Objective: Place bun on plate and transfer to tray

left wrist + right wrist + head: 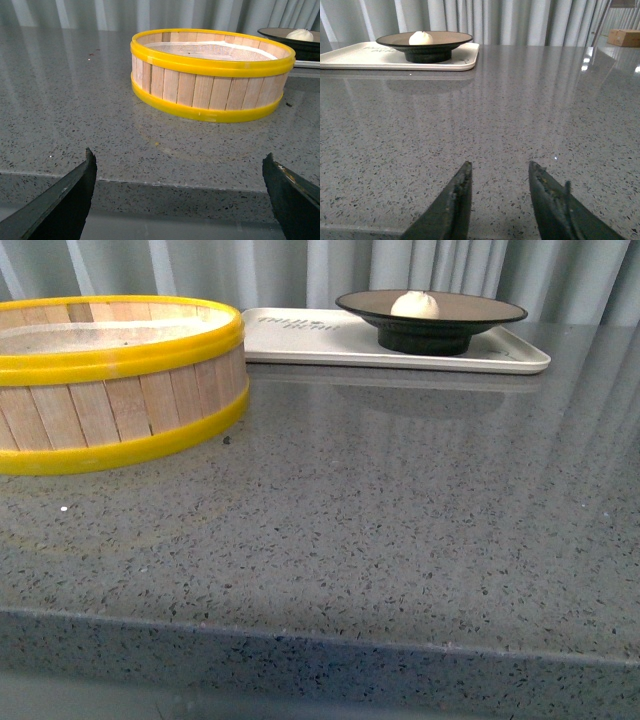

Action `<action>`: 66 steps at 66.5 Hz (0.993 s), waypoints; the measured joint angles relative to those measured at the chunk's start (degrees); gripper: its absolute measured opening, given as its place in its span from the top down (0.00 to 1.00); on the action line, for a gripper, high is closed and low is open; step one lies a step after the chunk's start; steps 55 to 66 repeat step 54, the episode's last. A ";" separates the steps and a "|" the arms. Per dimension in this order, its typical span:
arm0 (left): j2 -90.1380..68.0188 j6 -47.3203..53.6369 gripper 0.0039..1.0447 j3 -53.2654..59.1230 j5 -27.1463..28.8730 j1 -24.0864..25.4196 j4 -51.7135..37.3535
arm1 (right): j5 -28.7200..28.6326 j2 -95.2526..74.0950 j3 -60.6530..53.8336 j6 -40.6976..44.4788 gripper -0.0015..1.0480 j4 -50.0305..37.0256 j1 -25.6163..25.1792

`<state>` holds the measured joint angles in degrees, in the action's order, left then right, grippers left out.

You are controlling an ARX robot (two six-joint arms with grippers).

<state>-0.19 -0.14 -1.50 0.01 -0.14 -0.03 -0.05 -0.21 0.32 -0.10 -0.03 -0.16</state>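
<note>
A: Grey speckled stone counter point(380, 540), glossy, w/ pale pleated curtains point(280, 270) behind it. Nothing on the near half. What's close to you?

B: Nearest, at the counter's front edge, both grippers. Left gripper point(180, 195): jaws spread wide, nothing btwn them, just bare counter edge. Right gripper point(500, 200): dark fingers parted w/ a narrower gap, also holding nothing.

A: Neither arm shows in the front view. Next thing back?

B: On the left side, a round wooden steamer basket point(110, 390), slatted wall, yellow bands top & bottom. Pale lining inside, can't tell more than that. In the left wrist view it's straight ahead of the jaws point(212, 75), well apart from them.

A: And the task stuff?

B: Furthest back, near the curtains. The tray point(300, 340), cream-white, lies flat well behind the steamer, off to its right; faint dark lettering on it, too small to read. The plate point(470, 315) stands on the tray's right part, black rim & foot, tan inside. The bun point(414, 304) sits in the plate, about centre.

A: Right wrist view agrees: bun point(421, 38) on plate point(447, 40), plate on tray point(360, 55), well away from the fingers. A cardboard box point(625, 37) far off past the counter.
</note>
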 joint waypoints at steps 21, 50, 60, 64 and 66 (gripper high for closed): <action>0.00 0.00 0.06 0.00 0.00 0.00 0.00 | 0.00 0.00 0.00 0.00 0.18 0.00 0.00; 0.00 0.00 0.06 0.00 0.00 0.00 0.00 | 0.00 0.00 0.00 -0.02 0.08 0.00 0.00; 0.00 0.00 0.06 0.00 0.00 0.00 0.00 | 0.00 0.00 0.00 -0.04 0.08 0.00 0.00; 0.00 0.00 0.06 0.00 0.00 0.00 0.00 | 0.00 0.00 0.00 -0.04 0.08 0.00 0.00; 0.00 0.00 0.06 0.00 0.00 0.00 0.00 | 0.00 0.00 0.00 -0.04 0.08 0.00 0.00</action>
